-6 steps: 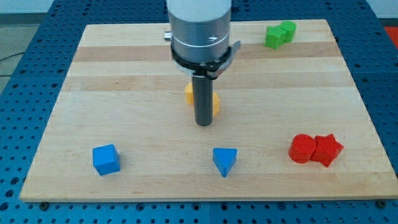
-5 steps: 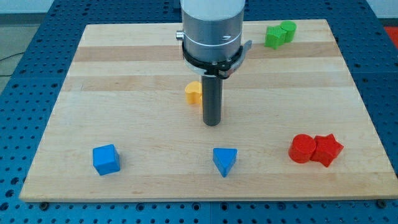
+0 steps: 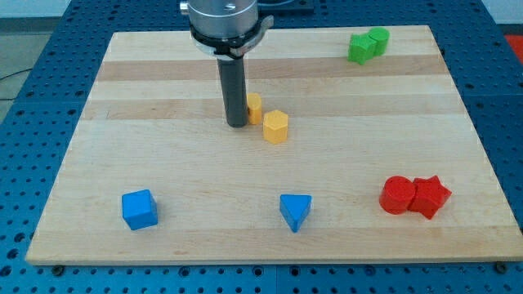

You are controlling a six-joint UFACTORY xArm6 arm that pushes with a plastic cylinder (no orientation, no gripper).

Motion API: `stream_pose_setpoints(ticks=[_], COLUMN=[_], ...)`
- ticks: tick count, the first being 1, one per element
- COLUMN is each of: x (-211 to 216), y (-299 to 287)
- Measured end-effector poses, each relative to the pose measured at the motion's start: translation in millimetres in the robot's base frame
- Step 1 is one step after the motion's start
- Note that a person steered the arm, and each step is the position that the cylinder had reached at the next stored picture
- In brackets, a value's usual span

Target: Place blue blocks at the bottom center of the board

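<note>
A blue cube (image 3: 139,209) sits near the board's bottom left. A blue triangular block (image 3: 295,211) sits at the bottom centre. My tip (image 3: 238,123) stands on the board above the middle, just left of two yellow blocks. It is well up and to the right of the blue cube, and up and to the left of the blue triangular block, touching neither.
A yellow block (image 3: 254,107) is partly hidden behind the rod, and a yellow hexagonal block (image 3: 276,126) lies just right of it. Two green blocks (image 3: 367,45) sit at the top right. A red cylinder (image 3: 398,195) and a red star block (image 3: 430,197) sit at the right.
My tip has moved up and to the left, from in front of the yellow blocks to their left side. The yellow hexagonal block now shows fully. The blue blocks have not moved.
</note>
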State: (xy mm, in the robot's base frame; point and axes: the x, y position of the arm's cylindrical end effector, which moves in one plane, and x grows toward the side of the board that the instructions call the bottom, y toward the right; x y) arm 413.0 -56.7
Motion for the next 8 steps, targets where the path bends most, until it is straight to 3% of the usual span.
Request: stream_pose_setpoints(ticks=[1, 2, 3, 5, 6, 8], x=[14.3, 72.3, 81.3, 159.1, 166.7, 176.8], y=[-8.4, 30.0, 105.3, 109.1, 109.1, 38.3])
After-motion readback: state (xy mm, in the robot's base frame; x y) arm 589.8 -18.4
